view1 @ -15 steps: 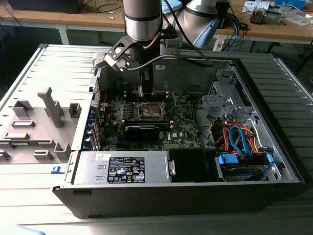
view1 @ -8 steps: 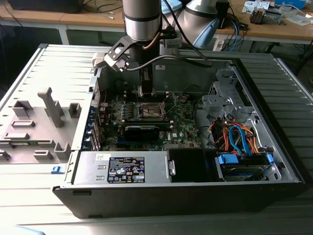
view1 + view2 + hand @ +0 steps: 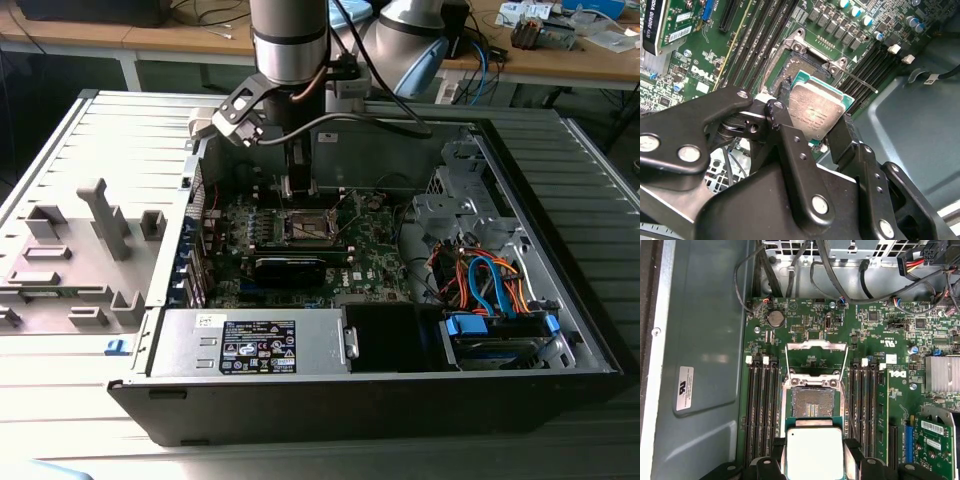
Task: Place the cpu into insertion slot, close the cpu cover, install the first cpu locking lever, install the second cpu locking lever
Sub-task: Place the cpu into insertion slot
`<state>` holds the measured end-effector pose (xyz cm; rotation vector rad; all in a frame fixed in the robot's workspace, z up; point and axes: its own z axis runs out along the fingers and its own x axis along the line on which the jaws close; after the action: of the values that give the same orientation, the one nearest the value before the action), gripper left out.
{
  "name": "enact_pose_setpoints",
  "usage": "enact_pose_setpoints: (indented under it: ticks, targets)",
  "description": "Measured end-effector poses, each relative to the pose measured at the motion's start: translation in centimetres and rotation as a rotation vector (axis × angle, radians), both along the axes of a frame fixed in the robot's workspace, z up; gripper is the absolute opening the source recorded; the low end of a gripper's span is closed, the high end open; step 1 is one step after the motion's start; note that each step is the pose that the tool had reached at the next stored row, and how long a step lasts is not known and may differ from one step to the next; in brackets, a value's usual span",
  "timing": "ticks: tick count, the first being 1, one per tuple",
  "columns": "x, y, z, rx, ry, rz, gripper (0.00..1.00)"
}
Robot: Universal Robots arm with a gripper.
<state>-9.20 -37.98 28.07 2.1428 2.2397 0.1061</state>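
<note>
Close by the socket (image 3: 812, 402), the claw (image 3: 812, 117) grips the chip (image 3: 815, 452) by its edges. A tilted or off-centre landing could damage the socket.

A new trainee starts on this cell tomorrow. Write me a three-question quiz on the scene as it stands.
1. True or false: the cpu is already seated in the insertion slot.
2. The cpu cover is: A) shut over the slot; B) swung open, leaving the slot bare; C) missing altogether.
3. Fill in: the fingers of the gripper are clamped on the ____.

Key: 1 false, the gripper holds the cpu and the slot is bare; 2 B; 3 cpu.
</note>
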Motion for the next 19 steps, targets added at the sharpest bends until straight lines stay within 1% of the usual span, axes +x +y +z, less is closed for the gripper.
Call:
enact_pose_setpoints:
  ticks: [18,19]
  targets:
    - [-0.37,0.02,-0.18,-0.0001,0.0001,0.0,0.55]
    - [-0.37,0.09,-0.3,0.0001,0.0,0.0,0.55]
